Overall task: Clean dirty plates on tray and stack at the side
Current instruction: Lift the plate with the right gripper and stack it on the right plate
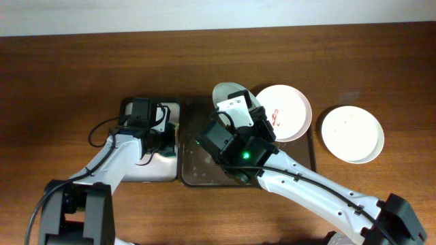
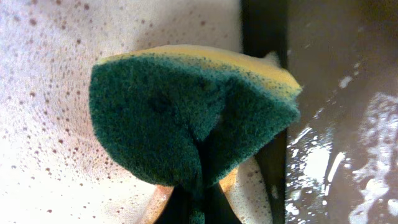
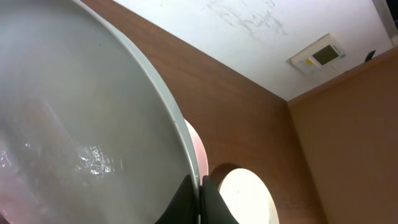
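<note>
The left gripper (image 1: 161, 138) hangs over the white-lined sponge tray (image 1: 145, 174), at the 9 o'clock side of the dark tray (image 1: 193, 170). In the left wrist view its jaws are closed tight on a green-and-yellow sponge (image 2: 186, 118), pinching it from below so it folds, green face toward the camera. Foam covers the sponge tray beneath. The dark tray's rim (image 2: 264, 37) runs just beside the sponge, with a wet floor beyond.

The right gripper (image 1: 235, 112) sits over the dark tray's 12 o'clock edge, clamped on the rim of a pale green plate (image 1: 228, 92) held tilted. In the right wrist view the fingers (image 3: 214, 202) pinch that rim (image 3: 81, 124), and the plate's face looks wet.

At 3 o'clock from it, a white plate with red smears (image 1: 286, 112) lies at the tray's right end. Farther toward 3 o'clock, a clean white plate (image 1: 352, 134) rests apart on the wooden table (image 1: 68, 68).
</note>
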Robot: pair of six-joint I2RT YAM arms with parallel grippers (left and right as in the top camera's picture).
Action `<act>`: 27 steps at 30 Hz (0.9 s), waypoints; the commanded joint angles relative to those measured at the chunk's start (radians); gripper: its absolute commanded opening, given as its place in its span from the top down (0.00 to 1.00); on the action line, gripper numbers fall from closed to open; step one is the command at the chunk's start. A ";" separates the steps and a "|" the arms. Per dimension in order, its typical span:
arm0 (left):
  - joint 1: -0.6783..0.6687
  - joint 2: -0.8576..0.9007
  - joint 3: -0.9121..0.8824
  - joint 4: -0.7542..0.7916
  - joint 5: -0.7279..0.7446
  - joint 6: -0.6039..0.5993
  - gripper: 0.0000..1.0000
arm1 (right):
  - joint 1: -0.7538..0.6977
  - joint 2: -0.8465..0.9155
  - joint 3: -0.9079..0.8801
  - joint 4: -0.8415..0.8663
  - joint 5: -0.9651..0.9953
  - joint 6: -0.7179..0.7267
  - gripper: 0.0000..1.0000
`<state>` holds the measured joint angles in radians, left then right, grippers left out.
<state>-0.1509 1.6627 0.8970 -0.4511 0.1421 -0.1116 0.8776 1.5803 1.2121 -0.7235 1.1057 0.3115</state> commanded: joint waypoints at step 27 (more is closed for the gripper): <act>-0.002 -0.085 0.066 -0.130 -0.097 -0.058 1.00 | -1.006 -0.037 0.019 -0.108 -1.133 0.247 0.96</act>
<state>-0.1593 1.5829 0.9607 -0.5823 0.0303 -0.1616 0.0006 1.5688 1.2140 -0.8032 0.0967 0.5488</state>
